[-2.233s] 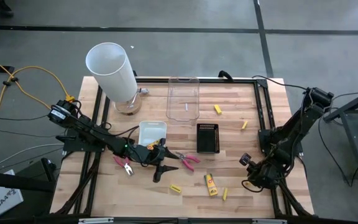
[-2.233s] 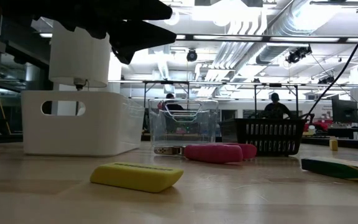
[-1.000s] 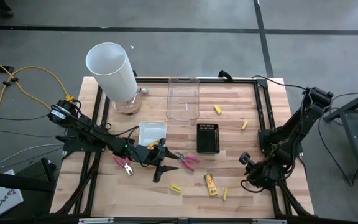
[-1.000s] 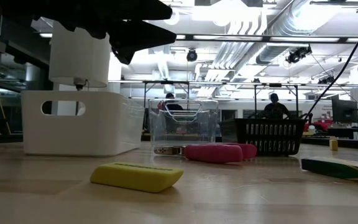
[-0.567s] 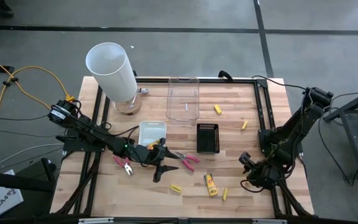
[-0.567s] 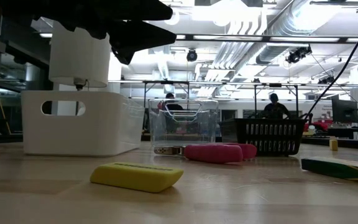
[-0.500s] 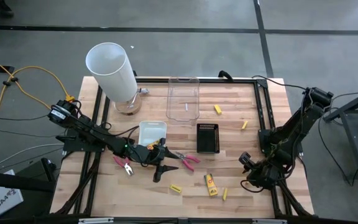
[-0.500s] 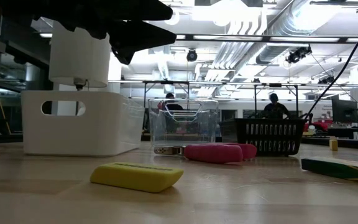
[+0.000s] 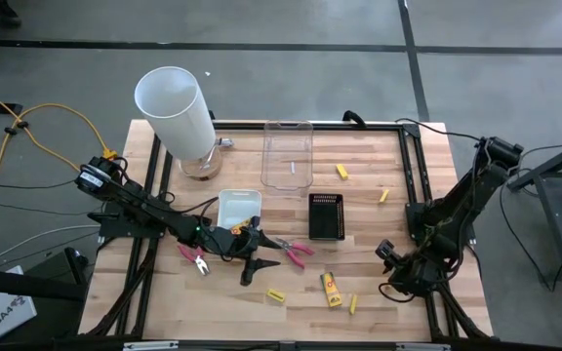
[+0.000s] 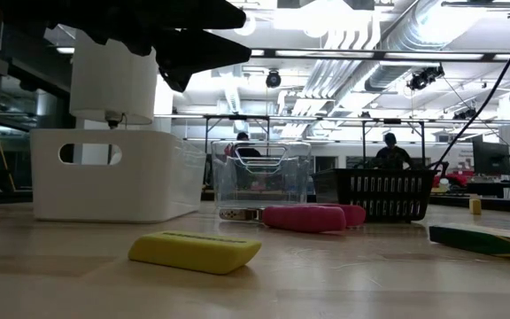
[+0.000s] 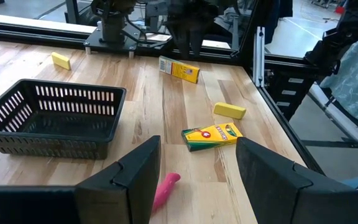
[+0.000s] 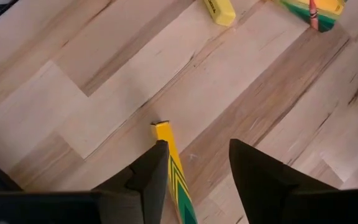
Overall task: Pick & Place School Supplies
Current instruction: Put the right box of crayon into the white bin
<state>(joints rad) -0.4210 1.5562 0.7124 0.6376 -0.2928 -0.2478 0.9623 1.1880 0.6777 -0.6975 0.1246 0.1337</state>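
**Left arm nearest the pink pliers**

While the right gripper waits spread by the table's right edge, the left gripper, also spread, hovers w/ pink pliers just ahead, handles running fwd between its fingers.

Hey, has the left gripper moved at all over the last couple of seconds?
No. In the high view the left gripper sits at the same spot just below the white tray, beside the pink-handled pliers.
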